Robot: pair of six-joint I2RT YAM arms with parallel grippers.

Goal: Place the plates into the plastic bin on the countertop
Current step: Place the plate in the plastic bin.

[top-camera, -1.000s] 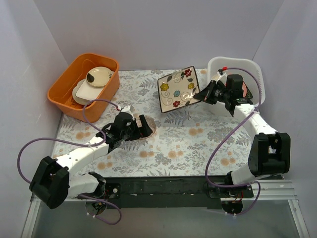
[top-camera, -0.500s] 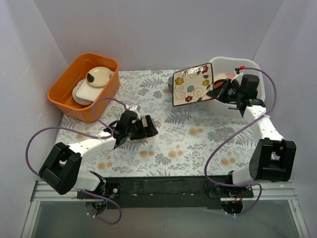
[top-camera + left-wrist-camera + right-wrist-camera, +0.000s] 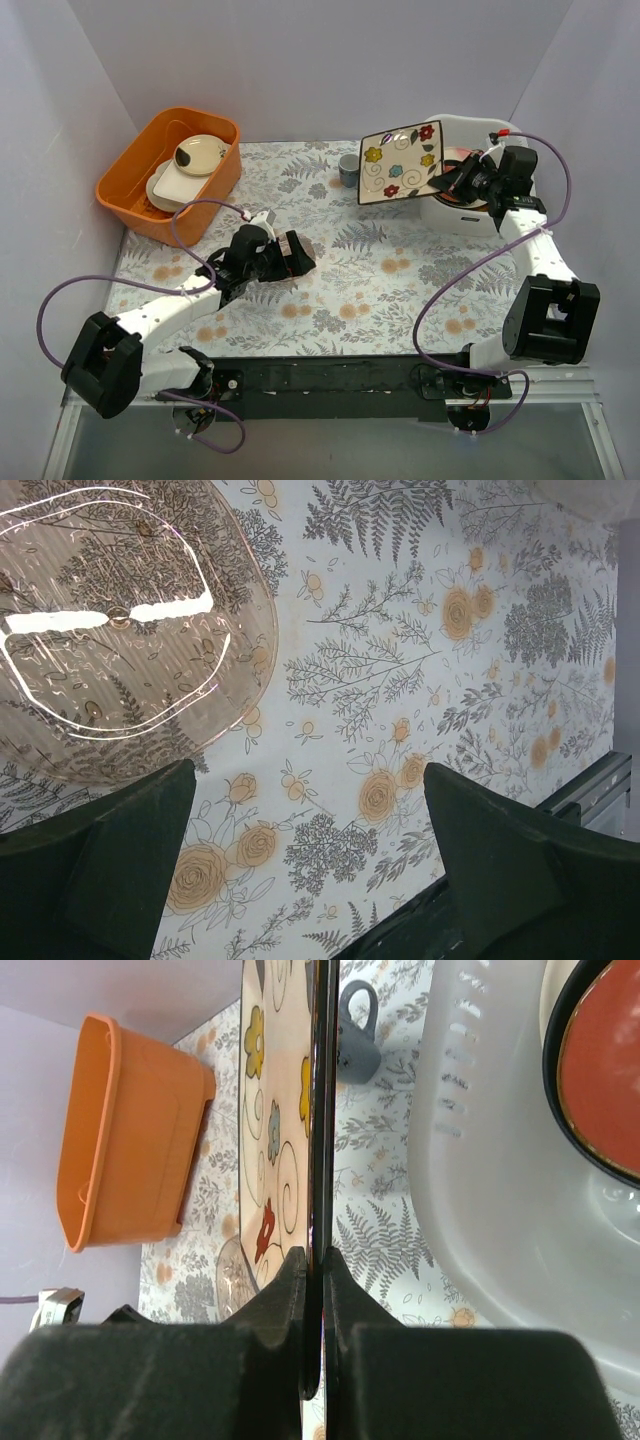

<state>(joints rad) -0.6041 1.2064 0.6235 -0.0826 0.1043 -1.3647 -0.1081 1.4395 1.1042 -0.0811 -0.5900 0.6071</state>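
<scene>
Upper right of the overhead view: right fingers (image 3: 444, 184) clenched on one corner of the cream square plate (image 3: 401, 163) with coloured flowers, held tilted above the fern-print tabletop (image 3: 380, 280), just left of the white plastic bin (image 3: 470, 218). Inside the bin, a red plate (image 3: 600, 1070) with a black rim. Beside the held plate, a grey-blue cup (image 3: 347, 171). Centre left: left fingers (image 3: 296, 254) spread wide, grasping nothing, low over a pink glass plate (image 3: 120, 630) lying flat. Upper left: orange tub (image 3: 125, 185).

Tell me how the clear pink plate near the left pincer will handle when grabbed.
The pink plate looks like glossy glass with sharp glare on it, so it is probably slick and breakable. It lies flat on the cloth with a low rim, so if pushed it would likely slide, not tip.
</scene>
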